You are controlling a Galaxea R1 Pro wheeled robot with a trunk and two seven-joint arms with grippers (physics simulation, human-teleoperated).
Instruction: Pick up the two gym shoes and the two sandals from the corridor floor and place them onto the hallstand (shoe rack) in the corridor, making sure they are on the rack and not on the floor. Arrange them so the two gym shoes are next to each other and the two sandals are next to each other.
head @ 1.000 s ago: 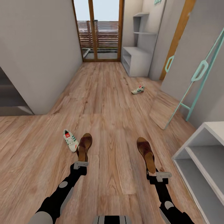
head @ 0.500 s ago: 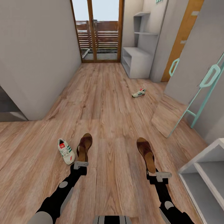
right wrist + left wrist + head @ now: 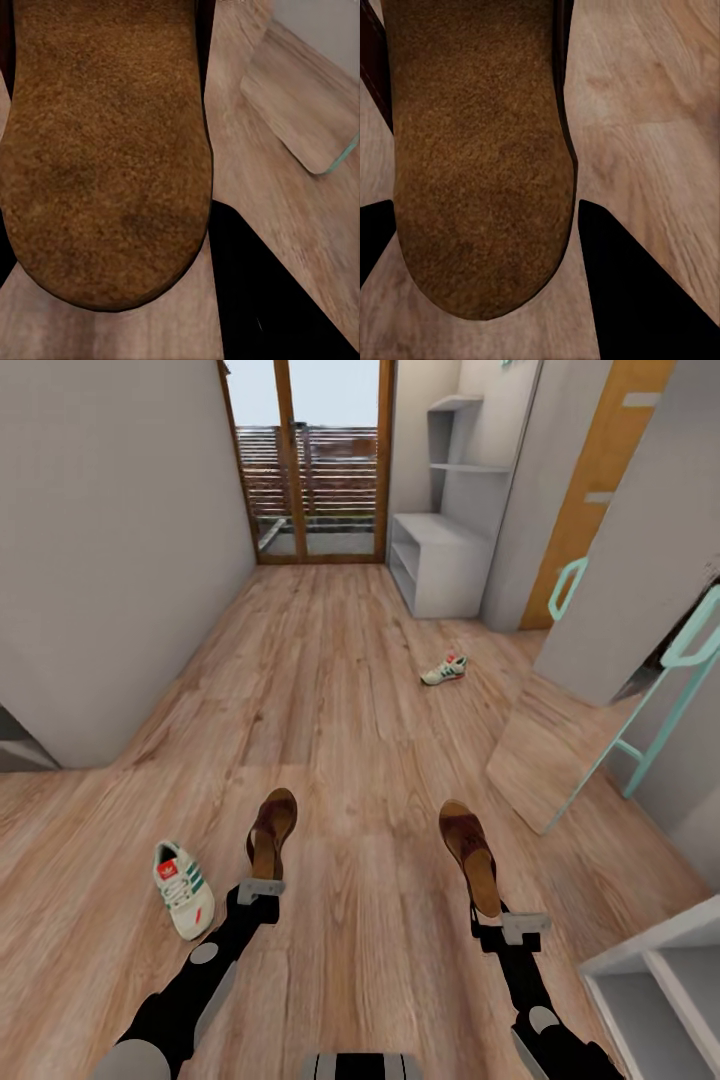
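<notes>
Sandals: left fingers [image 3: 262, 884] clamp one [image 3: 271, 833], right fingers [image 3: 500, 925] clamp the other [image 3: 470, 855].

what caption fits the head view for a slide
Each gripper, left and right, carries a sandal down the corridor; two gym shoes lie on the floor.

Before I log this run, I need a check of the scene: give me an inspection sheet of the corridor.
Surface: wood plank floor.
Job's things: left sandal held by the left gripper; right sandal held by the right gripper; near sneaker and far sneaker lying on the floor; shoe rack at the far right wall, no shoes seen on it.
Clutter: nothing seen.
Grippers: each shut on a sandal's heel end.
Cables: nothing seen.
Surroundings: glass door, white bench, teal-framed mirror.
</notes>
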